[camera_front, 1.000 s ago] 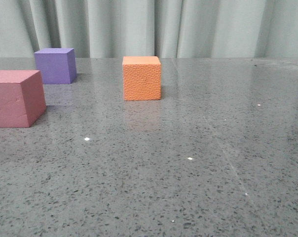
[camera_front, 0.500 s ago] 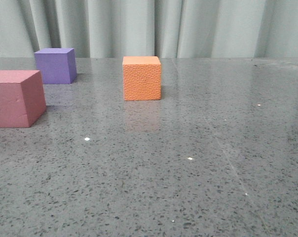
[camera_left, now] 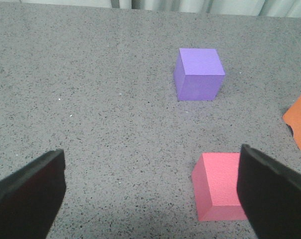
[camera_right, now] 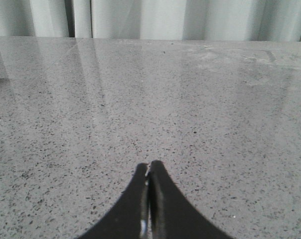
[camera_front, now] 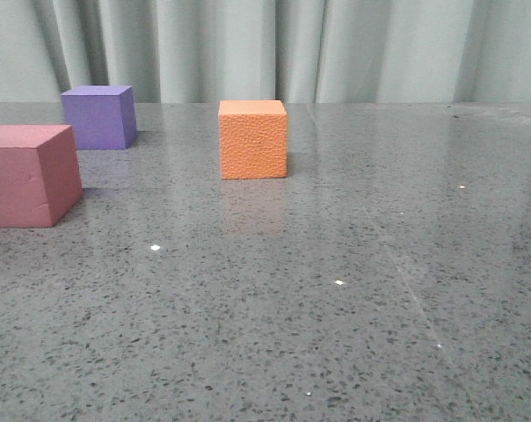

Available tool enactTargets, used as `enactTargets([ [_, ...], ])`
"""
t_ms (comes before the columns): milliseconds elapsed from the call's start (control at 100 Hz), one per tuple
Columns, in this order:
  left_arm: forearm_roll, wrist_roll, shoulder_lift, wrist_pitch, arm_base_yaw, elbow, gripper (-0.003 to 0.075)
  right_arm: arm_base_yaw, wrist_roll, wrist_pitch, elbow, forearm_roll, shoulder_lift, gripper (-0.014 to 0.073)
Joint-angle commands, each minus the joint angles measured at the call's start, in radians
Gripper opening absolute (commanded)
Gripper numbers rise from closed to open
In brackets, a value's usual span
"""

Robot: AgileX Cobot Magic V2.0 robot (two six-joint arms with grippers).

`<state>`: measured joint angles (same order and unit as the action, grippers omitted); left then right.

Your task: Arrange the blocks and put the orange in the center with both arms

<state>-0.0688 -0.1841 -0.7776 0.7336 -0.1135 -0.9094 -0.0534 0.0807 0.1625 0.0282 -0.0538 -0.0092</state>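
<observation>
Where the front view takes in the grey speckled tabletop, one orange cube stands upright on it, a little toward 11 o'clock from the middle of that view, pebbled face forward, touching nothing. Cubes counted: three. One purple cube sits at about 9 o'clock from the orange one and slightly farther back, well apart from it. One pink-red cube sits at about 8 o'clock from the orange one, nearer the camera, partly cut by the view's edge. Bare tabletop separates the purple and pink-red cubes; the orange cube is not in that gap. Pale curtain, one, hangs behind the table. Grippers counted: two, neither seen from the front. Left gripper: jaws spread wide and released, holding nothing, hovering above the table, with the pink-red cube beside one finger, the purple cube beyond, and a notched corner of the orange cube at the frame edge. Right gripper: jaws clenched together, nothing between them, over bare tabletop.
</observation>
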Motion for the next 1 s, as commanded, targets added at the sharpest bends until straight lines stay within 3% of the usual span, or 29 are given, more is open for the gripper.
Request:
enactTargets([
  [0, -0.006, 0.004, 0.0, -0.078, 0.002, -0.034, 0.0657, 0.005, -0.008, -0.087, -0.014, 0.003, -0.022, -0.006],
  [250, 0.005, 0.004, 0.0, -0.171, 0.002, -0.034, 0.0589, 0.005, -0.008, -0.087, -0.014, 0.003, -0.022, -0.006],
  [490, 0.113, 0.004, -0.02, -0.256, -0.033, -0.039, 0.0586, 0.005, -0.008, -0.087, -0.014, 0.003, -0.022, -0.006],
  [820, 0.109, -0.009, -0.273, -0.303, -0.284, -0.191, 0.0586, 0.005, -0.008, -0.087, -0.014, 0.003, -0.022, -0.006],
  [990, 0.059, -0.1, -0.469, -0.311, -0.388, -0.32, 0.0586, 0.005, -0.008, -0.087, -0.014, 0.003, -0.022, -0.006],
])
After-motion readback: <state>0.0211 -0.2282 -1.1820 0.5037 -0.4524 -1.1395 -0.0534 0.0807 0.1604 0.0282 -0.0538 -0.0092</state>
